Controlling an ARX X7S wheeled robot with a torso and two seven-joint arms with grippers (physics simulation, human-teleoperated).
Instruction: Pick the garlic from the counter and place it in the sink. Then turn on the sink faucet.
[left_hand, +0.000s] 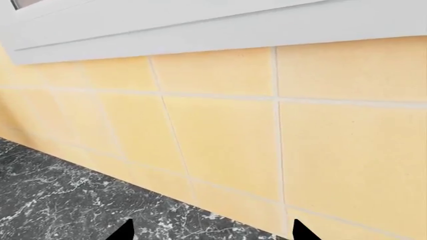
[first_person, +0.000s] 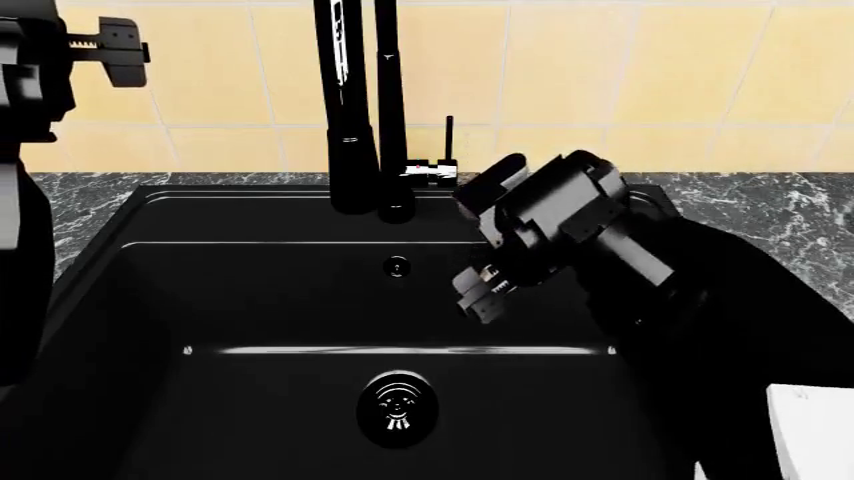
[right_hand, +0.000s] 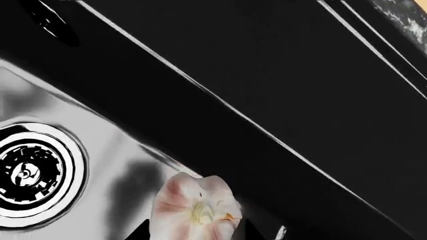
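Right pincer (first_person: 477, 288) is hanging inside the sink (first_person: 160, 300), over the right half of the basin, fingers pointing down toward the floor of it. In the right wrist view the garlic (right_hand: 195, 207) sits between the two dark fingertips, pale and pinkish, with the basin floor and the drain (right_hand: 27, 172) beyond it; I read the pincer as clenched on the bulb, though whether the bulb already rests on the basin floor I cannot tell from these views. In the head view the bulb is hidden behind the wrist. I judge the wrist is held low and inside the walls so the garlic will settle near the drain and not roll or bounce on release. Left pincer (left_hand: 212, 235) is parked high at the far left, well apart from the work, facing the yellow wall tiles (left_hand: 227, 145) above the dark marble desk (left_hand: 60, 200); its two tips show spread apart with nothing between them, so released. That keeps it clear of the right arm. The sink faucet (first_person: 360, 110) stands at the far rim, its side lever (first_person: 434, 170) just to the right of the tubes and near the right wrist. Placement step nearly done; faucet not yet turned on.
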